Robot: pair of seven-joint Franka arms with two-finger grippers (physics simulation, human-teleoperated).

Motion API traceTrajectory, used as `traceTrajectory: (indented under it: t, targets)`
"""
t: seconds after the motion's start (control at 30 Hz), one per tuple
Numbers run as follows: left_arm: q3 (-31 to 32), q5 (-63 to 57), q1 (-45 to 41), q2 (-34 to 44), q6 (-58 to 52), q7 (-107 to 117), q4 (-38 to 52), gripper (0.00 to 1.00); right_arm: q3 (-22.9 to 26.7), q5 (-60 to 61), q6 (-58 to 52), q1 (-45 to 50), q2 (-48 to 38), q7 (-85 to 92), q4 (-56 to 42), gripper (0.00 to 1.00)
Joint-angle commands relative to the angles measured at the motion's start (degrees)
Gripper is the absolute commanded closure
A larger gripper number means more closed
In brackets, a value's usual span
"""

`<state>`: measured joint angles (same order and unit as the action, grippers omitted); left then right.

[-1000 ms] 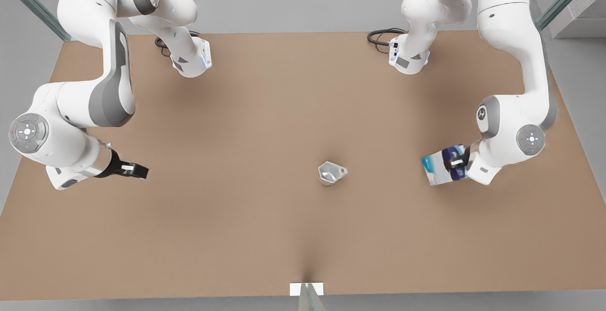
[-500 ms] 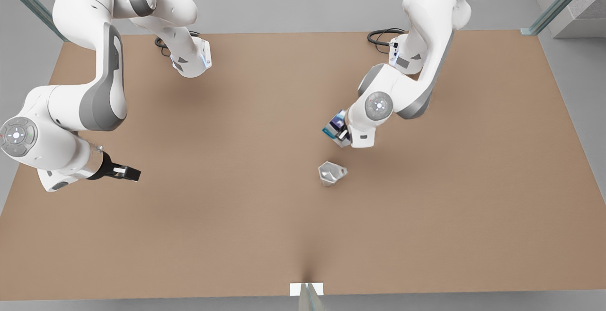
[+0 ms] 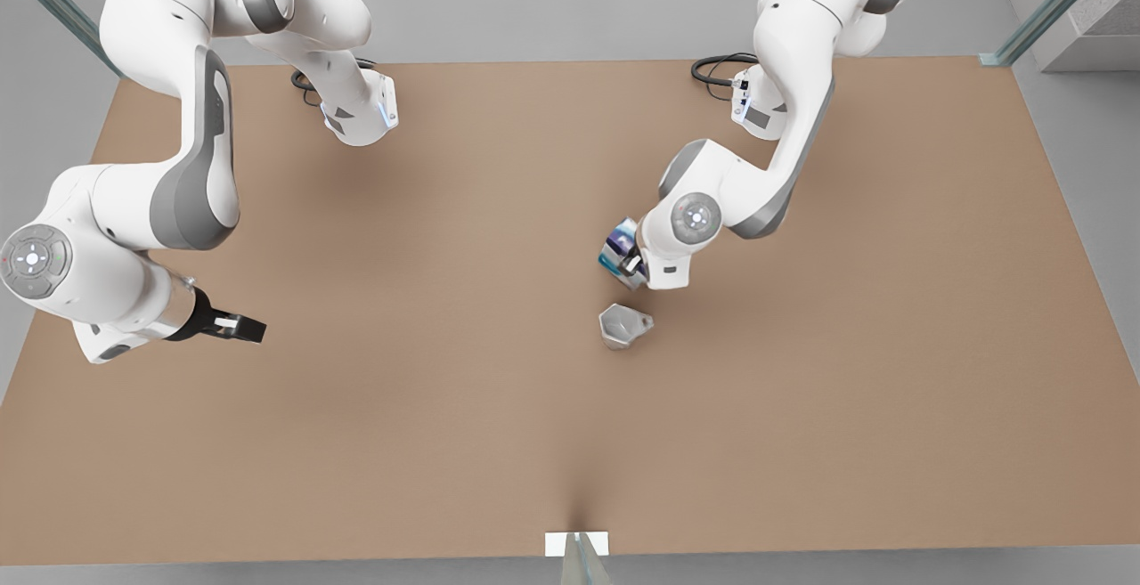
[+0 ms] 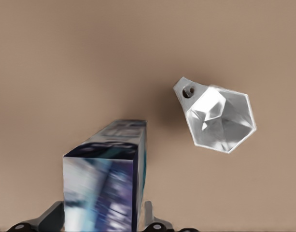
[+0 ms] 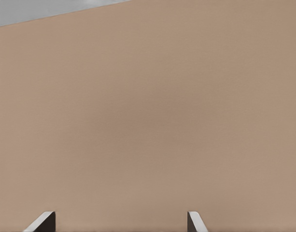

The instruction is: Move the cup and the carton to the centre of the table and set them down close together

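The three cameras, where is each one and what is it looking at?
Front view: high above, looking down on the table, both arms, the cup.
Left wrist view: rides the left gripper, looking down at its carton and the cup; finger bases show.
Right wrist view: rides the waiting right gripper, facing bare table; open fingertips show.
Front and left wrist share cup and carton.

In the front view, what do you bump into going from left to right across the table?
right gripper, open, waiting over bare table → carton held in the left gripper → cup, just below the carton and overlapping its span.
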<state>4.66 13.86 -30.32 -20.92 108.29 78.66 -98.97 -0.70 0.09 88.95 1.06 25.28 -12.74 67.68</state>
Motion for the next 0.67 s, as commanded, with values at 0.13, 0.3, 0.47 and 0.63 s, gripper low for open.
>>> traceTrajectory:
  t: [0.13,0.3,0.47,0.63]
  targets:
    - [-0.2,0.0,0.0,0.7,-0.5,-0.2,0.1,0.0,0.0,0.3,-0.1,0.0,-0.1,0.0,-0.1,0.0]
    - [-0.8,-0.3,0.7,2.0,-10.0,-0.1,5.0,0.0,0.0,0.3,-0.1,0.1,-0.1,0.0,-0.3,0.0]
    - [-18.4,-12.5,18.4,5.0,-32.3,-77.5,24.2,0.0,0.0,-0.1,-0.1,0.4,-0.1,0.0,-0.3,0.0]
    - [-16.5,-16.2,20.5,4.6,-24.1,-85.0,22.5,0.0,-0.1,0.2,-0.1,0.4,-0.1,0.0,-0.3,0.0]
